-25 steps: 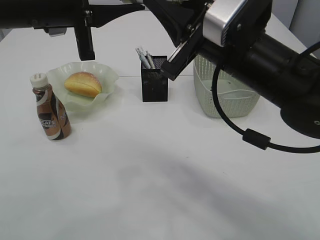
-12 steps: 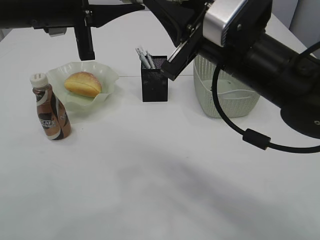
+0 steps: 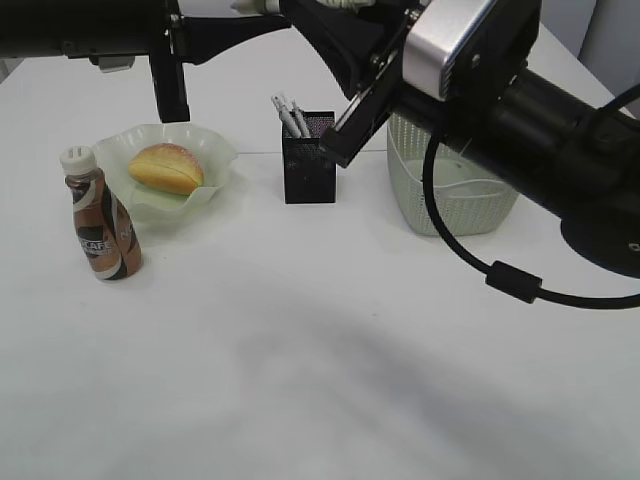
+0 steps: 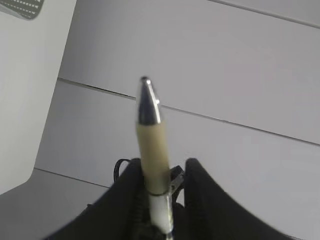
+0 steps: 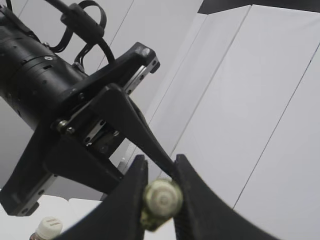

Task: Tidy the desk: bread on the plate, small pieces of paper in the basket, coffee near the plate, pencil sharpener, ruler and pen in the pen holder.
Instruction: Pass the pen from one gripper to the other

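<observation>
Resting in the plate (image 3: 165, 190) at the desk's (image 3: 300, 380) left rear is the bread (image 3: 166, 168), slit side toward the camera. Coffee (image 3: 100, 225) stands upright just in front and to the left of the plate, cap on. Pen holder (image 3: 309, 160) sits at centre rear with pale pens (image 3: 289, 116) leaning out of its left corner. Basket (image 3: 450, 190) stands to its right, partly behind the right arm. Both arms are raised above the desk's rear edge and meet over the pen holder. Left wrist view: left gripper (image 4: 161, 175) has a pen (image 4: 151, 150) between its black fingers, cream barrel and silver tip pointing back toward the camera; whether the fingers pinch it or stand slightly off it cannot be told. Right wrist view: right gripper (image 5: 160, 185) is pinching the end of a round cream-coloured object (image 5: 161, 201), seen end-on, with the left gripper's body just behind it.
</observation>
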